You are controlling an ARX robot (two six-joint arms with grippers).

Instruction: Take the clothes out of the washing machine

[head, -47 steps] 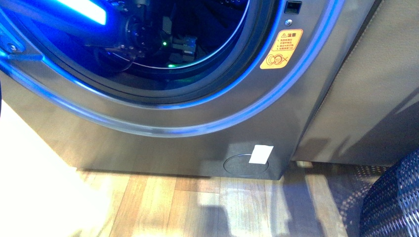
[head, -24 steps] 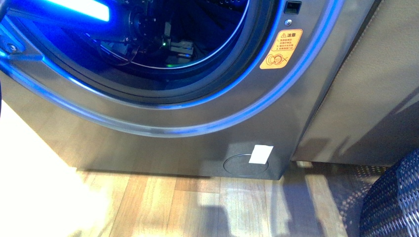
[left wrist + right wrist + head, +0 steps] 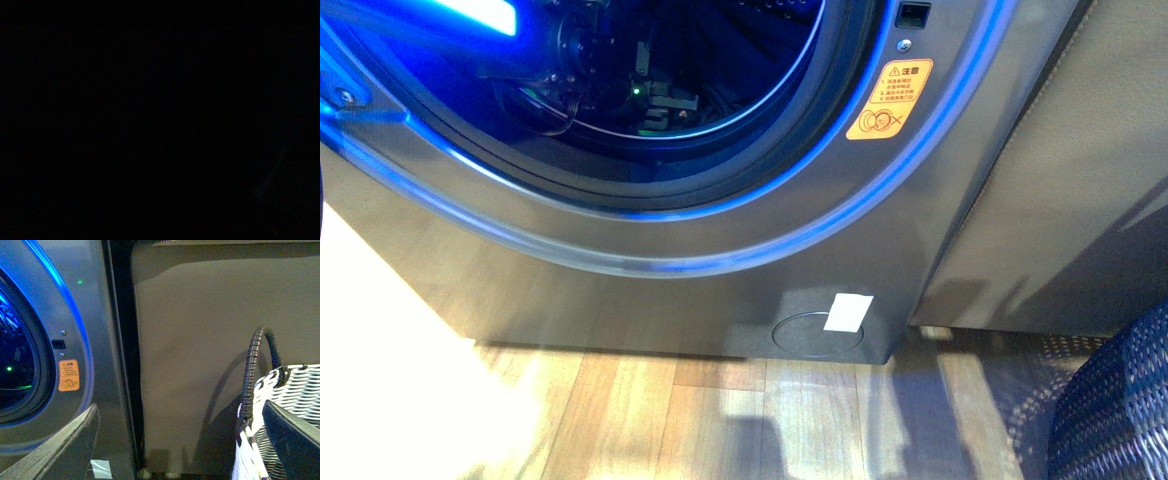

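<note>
Left arm sits further left inside washer than a second ago | left claw: cannot tell, left wrist view dark | clothes: not discernible in blue-lit opening | right claw: spread wide, empty, near basket

I see the washing machine front as smooth grey metal with a satin sheen, and its sticker looks glossy orange. The floor is grained wood planks, the basket is rough woven strips, and the side panel is matt.
</note>
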